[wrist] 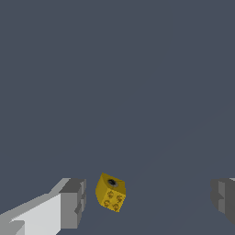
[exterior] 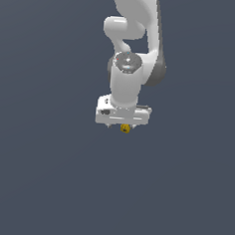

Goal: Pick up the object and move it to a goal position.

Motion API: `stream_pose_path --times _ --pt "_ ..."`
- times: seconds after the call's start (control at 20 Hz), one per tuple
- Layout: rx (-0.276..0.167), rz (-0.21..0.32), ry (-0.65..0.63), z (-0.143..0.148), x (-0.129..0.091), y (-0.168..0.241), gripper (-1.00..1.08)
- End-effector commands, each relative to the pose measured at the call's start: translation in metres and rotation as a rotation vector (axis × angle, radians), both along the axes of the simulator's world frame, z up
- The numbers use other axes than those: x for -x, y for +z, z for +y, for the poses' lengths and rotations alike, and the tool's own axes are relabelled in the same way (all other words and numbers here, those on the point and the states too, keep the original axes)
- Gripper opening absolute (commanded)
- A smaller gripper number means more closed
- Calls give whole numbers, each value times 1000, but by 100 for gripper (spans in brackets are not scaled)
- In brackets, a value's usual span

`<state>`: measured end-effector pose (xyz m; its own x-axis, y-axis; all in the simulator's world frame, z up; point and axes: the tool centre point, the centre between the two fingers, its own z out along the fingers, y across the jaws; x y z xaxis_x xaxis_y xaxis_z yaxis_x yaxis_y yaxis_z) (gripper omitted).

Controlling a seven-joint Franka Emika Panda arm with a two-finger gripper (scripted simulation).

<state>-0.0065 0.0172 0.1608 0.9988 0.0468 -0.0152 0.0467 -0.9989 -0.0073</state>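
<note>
The object [wrist: 110, 192] is a small mustard-yellow block with studs on one face and a dark hole on another. It lies on the grey floor between my two grey fingertips [wrist: 73, 203], nearer to one of them and touching neither. My gripper [wrist: 149, 198] is open, its fingers standing wide apart. In the exterior view the white arm reaches down and the gripper [exterior: 123, 124] sits right over the object [exterior: 124, 128], which peeks out as a tiny yellow speck below the hand. The fingertips just show there below the hand, one on each side of the object.
A plain dark grey floor [exterior: 45, 174] fills both views. No other objects, walls or edges show.
</note>
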Motion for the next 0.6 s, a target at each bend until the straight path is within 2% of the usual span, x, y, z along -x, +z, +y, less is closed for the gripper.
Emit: stream_pose_path --times 0.0,0.55 --pt "0 0 0 0 0 0 100" --pt "-28 18 -26 3 1 -2 100"
